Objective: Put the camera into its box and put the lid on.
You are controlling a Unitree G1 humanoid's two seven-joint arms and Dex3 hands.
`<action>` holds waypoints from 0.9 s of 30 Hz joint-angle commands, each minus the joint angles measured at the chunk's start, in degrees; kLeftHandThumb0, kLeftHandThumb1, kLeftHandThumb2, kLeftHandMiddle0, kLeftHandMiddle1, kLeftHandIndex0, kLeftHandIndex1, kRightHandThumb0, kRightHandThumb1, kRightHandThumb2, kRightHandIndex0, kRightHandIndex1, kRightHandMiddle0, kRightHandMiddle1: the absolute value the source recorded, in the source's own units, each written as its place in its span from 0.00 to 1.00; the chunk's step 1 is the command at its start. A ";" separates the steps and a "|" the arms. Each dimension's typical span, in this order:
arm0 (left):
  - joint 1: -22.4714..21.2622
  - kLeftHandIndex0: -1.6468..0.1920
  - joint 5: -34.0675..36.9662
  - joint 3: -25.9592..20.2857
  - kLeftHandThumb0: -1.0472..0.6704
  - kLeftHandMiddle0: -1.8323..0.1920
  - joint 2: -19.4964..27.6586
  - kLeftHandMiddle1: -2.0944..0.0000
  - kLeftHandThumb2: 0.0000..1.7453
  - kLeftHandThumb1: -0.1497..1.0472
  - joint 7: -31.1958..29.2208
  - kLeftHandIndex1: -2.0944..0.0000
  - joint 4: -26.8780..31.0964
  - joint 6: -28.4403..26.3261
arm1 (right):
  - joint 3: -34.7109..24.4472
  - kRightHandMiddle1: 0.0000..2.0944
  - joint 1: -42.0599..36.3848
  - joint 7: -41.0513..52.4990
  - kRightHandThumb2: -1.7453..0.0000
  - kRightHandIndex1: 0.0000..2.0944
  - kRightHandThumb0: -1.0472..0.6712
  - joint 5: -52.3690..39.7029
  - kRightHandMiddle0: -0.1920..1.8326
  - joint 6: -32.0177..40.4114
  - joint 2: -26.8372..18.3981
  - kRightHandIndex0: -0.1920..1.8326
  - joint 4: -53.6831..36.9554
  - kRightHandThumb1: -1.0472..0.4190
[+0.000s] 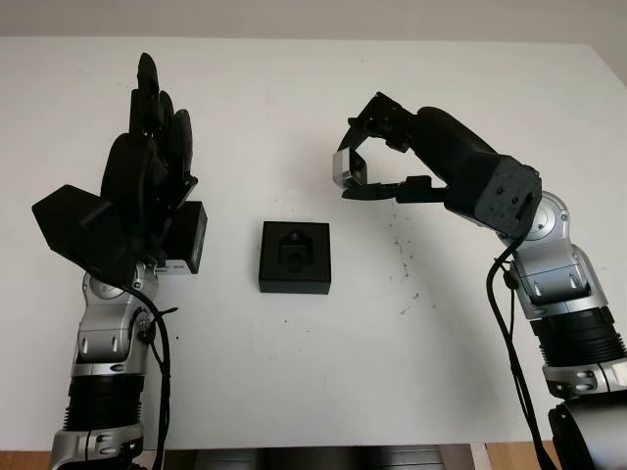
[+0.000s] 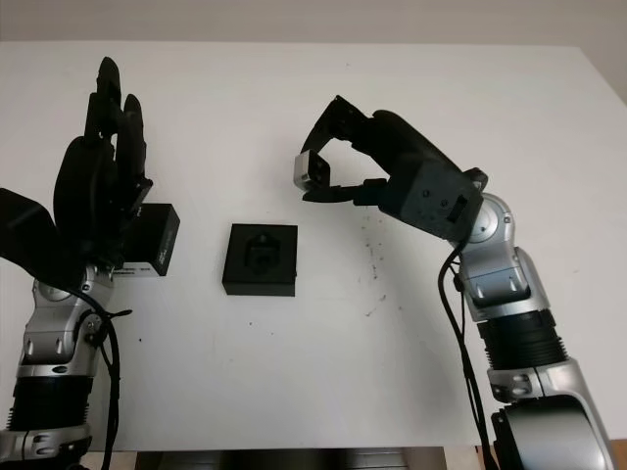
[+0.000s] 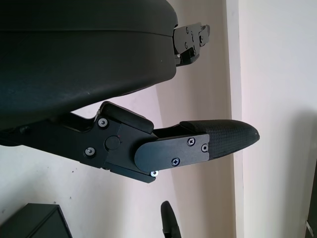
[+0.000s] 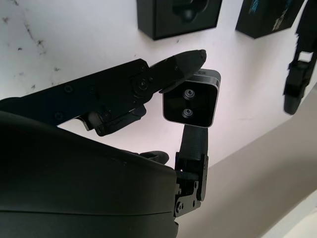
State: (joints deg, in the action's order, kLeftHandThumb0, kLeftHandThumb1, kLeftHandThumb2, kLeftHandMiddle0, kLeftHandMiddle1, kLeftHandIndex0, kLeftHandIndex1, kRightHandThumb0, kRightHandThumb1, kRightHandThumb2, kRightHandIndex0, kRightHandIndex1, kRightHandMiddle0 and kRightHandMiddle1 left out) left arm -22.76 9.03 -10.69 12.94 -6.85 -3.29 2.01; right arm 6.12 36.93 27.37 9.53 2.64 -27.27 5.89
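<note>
My right hand [image 1: 364, 162] is raised above the white table, right of and beyond the box, shut on the small silver and black camera [image 1: 348, 168]. The right wrist view shows the camera [image 4: 191, 104] pinched between fingertips, its two lenses facing the wrist. The black box base [image 1: 295, 257] with a shaped foam insert lies at the table's middle, uncovered. The black lid [image 1: 188, 238] with a white label edge lies left of the base, partly hidden by my left hand [image 1: 152, 147], which is open and held up above it.
The white table [image 1: 313, 372] stretches wide around the box. Small dark specks [image 1: 404, 264] mark the surface right of the base. Beyond the far edge rises a pale wall [image 1: 313, 18].
</note>
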 commanded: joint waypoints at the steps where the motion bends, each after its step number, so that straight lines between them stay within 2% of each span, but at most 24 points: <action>1: 0.48 1.00 -0.37 0.24 0.15 1.00 -0.49 1.00 0.33 1.00 0.46 1.00 1.46 -0.25 | 0.56 0.89 0.47 1.09 0.97 0.04 0.35 -0.43 0.22 2.07 0.33 0.26 -3.07 0.03; 10: 0.71 1.00 -0.83 0.82 0.15 1.00 -1.47 1.00 0.34 1.00 1.45 1.00 1.69 0.00 | 2.62 0.92 -0.43 2.74 0.97 0.04 0.36 0.43 0.21 12.68 1.72 0.26 -9.22 0.03; 15: 0.64 1.00 -0.83 1.20 0.17 1.00 -2.15 1.00 0.34 1.00 1.37 1.00 1.18 1.22 | 3.76 0.91 -1.44 3.36 0.97 0.03 0.37 1.12 0.18 15.70 1.49 0.25 -11.80 0.02; 27: 0.00 1.00 -1.15 1.66 0.18 1.00 -3.99 1.00 0.34 1.00 2.22 1.00 0.00 2.24 | 6.00 0.88 -3.11 4.84 0.97 0.03 0.38 3.35 0.18 15.94 0.66 0.24 -14.57 0.01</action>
State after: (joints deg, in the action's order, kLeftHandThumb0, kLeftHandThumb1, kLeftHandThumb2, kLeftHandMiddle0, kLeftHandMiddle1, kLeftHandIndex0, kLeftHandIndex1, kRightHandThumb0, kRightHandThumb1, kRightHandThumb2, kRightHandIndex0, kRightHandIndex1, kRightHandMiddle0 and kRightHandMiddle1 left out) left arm -22.69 8.12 -9.17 9.10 -4.71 -3.18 3.60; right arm 11.95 34.24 31.93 12.66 18.72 -25.97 -7.28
